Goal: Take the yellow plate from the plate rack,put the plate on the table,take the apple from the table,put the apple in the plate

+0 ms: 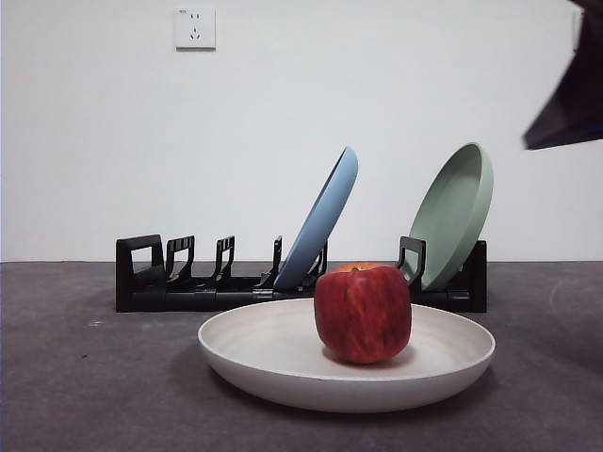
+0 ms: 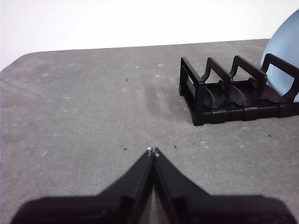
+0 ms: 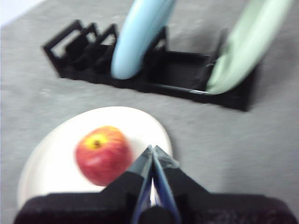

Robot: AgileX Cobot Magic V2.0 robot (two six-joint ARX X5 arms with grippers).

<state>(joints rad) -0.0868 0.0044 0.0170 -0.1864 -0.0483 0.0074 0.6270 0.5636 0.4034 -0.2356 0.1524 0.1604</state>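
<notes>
Plate: yellow plate [image 1: 283, 363] flat on tabletop [image 1: 85, 377], near front edge.
Apple: apple [image 1: 363, 313] upright inside plate.
Rack: plate rack [image 1: 188, 287] behind, holding blue plate [image 1: 325, 217] and green plate [image 1: 457, 212].
Right pincer [image 3: 153, 148]: closed, empty, up to the right of plate.
Left pincer [image 2: 152, 151]: closed, empty, over bare tabletop.

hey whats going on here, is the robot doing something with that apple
Nothing is being held right now. The large red apple sits in the wide cream plate, which lies flat on the dark grey table in front of the long black plastic plate rack. A blue plate and a sage-green plate lean in the rack. The right gripper hangs up to the right of the cream plate, jaws shut and empty; the left gripper waits, shut, over bare table.
</notes>
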